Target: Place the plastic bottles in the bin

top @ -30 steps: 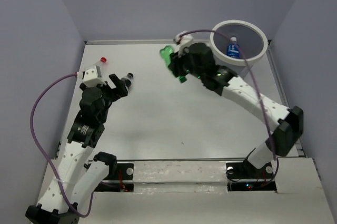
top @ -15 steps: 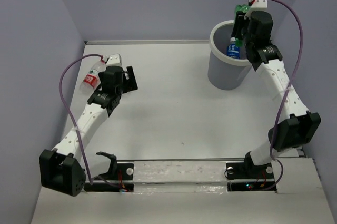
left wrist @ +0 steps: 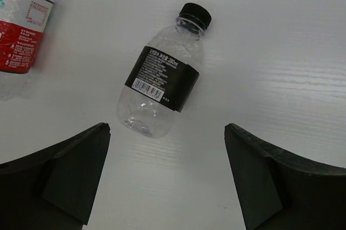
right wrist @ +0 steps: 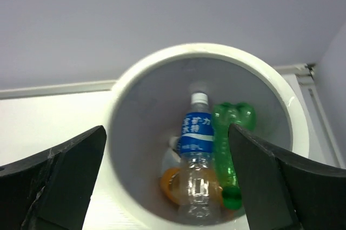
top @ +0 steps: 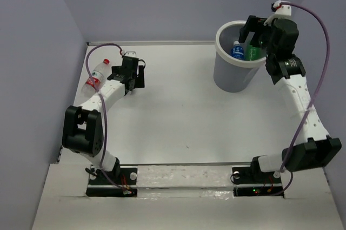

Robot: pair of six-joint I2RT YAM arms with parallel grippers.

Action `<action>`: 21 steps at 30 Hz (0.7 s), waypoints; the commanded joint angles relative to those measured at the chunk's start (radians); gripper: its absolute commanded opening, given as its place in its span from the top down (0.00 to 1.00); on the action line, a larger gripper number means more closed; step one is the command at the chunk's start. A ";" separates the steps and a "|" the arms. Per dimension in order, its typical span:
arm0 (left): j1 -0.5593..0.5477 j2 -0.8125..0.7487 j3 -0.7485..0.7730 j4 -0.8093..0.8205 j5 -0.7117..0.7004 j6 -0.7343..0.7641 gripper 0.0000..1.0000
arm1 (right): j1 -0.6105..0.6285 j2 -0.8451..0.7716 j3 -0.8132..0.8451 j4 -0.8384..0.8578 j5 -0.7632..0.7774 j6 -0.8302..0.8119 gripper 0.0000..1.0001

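Here the left gripper (left wrist: 167,132) gapes wide over a black-labelled bottle (left wrist: 162,78) lying on the table (left wrist: 281,51), with a red-labelled bottle (left wrist: 19,40) near it. The right gripper (right wrist: 166,132), spread wide and empty, hangs over the bin (right wrist: 162,57), which holds a green bottle (right wrist: 230,132), a blue-labelled bottle (right wrist: 194,132) and an orange bottle (right wrist: 170,184).

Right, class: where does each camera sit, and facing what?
Top external: above, behind, facing the table; left arm and right arm show.
Left wrist: behind the visible left end effector, facing a black-labelled bottle.
Right wrist: behind the visible right end effector, looking into the bin.
Shared: top and right wrist show the green bottle in the bin.
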 commanded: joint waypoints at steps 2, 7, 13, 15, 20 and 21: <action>0.059 0.054 0.036 -0.014 0.029 0.048 0.01 | 0.003 -0.189 -0.106 0.084 -0.222 0.095 0.00; 0.102 0.115 0.044 0.007 0.060 0.056 0.01 | 0.003 -0.316 -0.200 0.132 -0.359 0.166 0.00; 0.110 0.221 0.122 0.001 0.224 0.099 0.01 | 0.153 -0.358 -0.267 0.144 -0.402 0.151 0.00; 0.111 0.250 0.136 -0.006 0.227 0.099 0.01 | 0.227 -0.352 -0.272 0.141 -0.375 0.139 0.00; 0.146 0.361 0.171 -0.042 0.267 0.080 0.07 | 0.282 -0.327 -0.274 0.135 -0.344 0.119 0.00; 0.157 0.372 0.171 -0.043 0.268 0.079 0.12 | 0.282 -0.326 -0.278 0.135 -0.344 0.120 0.00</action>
